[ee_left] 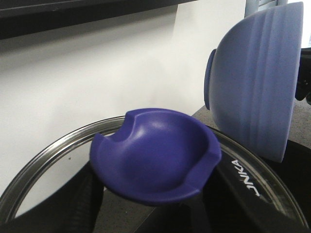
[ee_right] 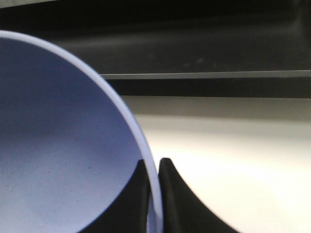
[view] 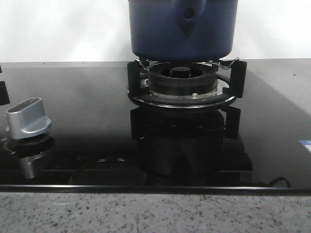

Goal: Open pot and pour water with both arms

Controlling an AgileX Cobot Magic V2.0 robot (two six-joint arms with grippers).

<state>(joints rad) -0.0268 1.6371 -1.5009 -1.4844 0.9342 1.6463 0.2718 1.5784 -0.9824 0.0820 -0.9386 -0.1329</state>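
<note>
Speckled grey stone counter edge (view: pixel 146 213) at 6 o'clock, closest of all. Behind it, glossy black glass hob (view: pixel 87 107), mirroring everything above. Plain white wall (view: pixel 58 29) from 10 to 2 o'clock.

One silver control knob (view: pixel 26 119) at 9 o'clock. One black burner (view: pixel 182 80) inside one black pan support (view: pixel 133 77), just above centre. One small blue sticker (view: pixel 305 145) at 3 o'clock. One pot, one lid.

Pot (view: pixel 182 26) at 12 o'clock, directly over the burner; touching the support or not, cannot tell. Dark matte blue, round, rounded lower edge, tapering handle lug (view: pixel 189 14) with a small hole facing the camera.

Right claw (ee_right: pixel 154 162) pinched narrow on the pot's pale rim, one dark finger on each side.

Lid (ee_left: pixel 252 184) of clear glass with a steel rim and a dished blue knob (ee_left: pixel 155 160). Left claw (ee_left: pixel 146 221) dark below that knob, seemingly clamped on the lid.
</note>
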